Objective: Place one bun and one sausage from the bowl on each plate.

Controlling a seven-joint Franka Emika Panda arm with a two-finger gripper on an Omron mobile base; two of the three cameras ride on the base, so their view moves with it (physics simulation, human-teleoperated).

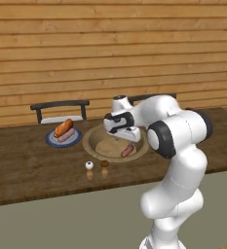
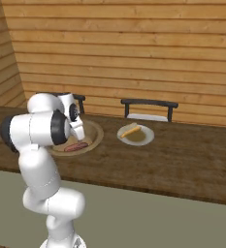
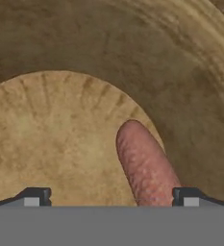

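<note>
My gripper hangs with its jaws spread wide and empty over the wooden bowl. A reddish-brown sausage, its skin mottled, lies on the bowl's floor close to one fingertip, its long axis running up and away from the claw. Farther left, an orange-brown bun and a pink sausage share the blue plate. On the white plate lies a tan bun.

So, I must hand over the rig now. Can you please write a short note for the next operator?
Gripper: open, holding nothing, over the wooden bowl.
Bowl: one reddish-brown sausage left, near the right-hand finger in the hand view.
Blue plate: orange-brown bun and pink sausage on it, done.
White plate: tan bun on it, no sausage yet.
Left: move the last sausage to the white plate.
</note>
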